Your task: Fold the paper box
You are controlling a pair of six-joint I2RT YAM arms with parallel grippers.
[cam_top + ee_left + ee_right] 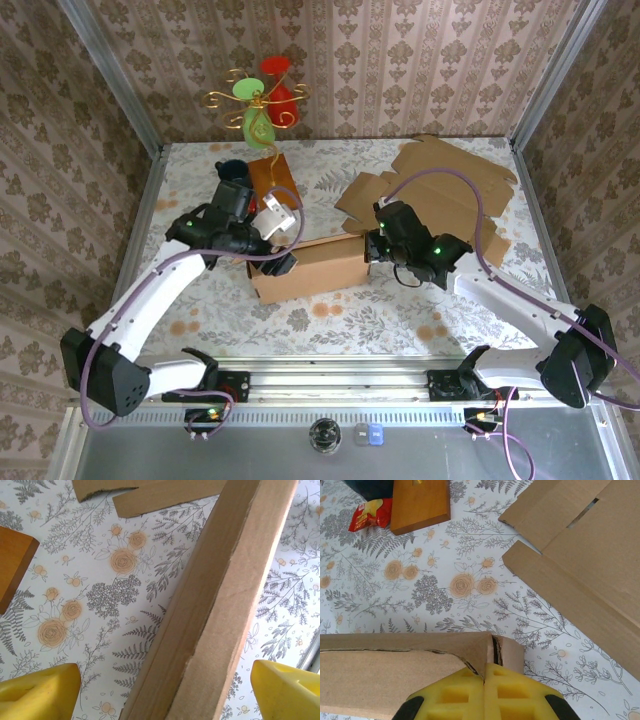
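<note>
The paper box (310, 268) lies folded into a long brown block at the middle of the table. My left gripper (280, 262) is at its left end. In the left wrist view its yellow pads (37, 692) stand wide apart, open, on either side of the box (220, 610) without touching it. My right gripper (372, 245) is at the box's right end. In the right wrist view its pads (520, 695) are pressed together, shut on the cardboard wall at the box's end corner (502, 650).
Flat cardboard sheets (440, 195) lie at the back right, close behind the right gripper. A wooden block (272, 178) and a dark cup (232, 172) stand behind the left gripper. A red and green ornament (262, 100) is at the back wall. A red packet (367, 514) lies beside the block.
</note>
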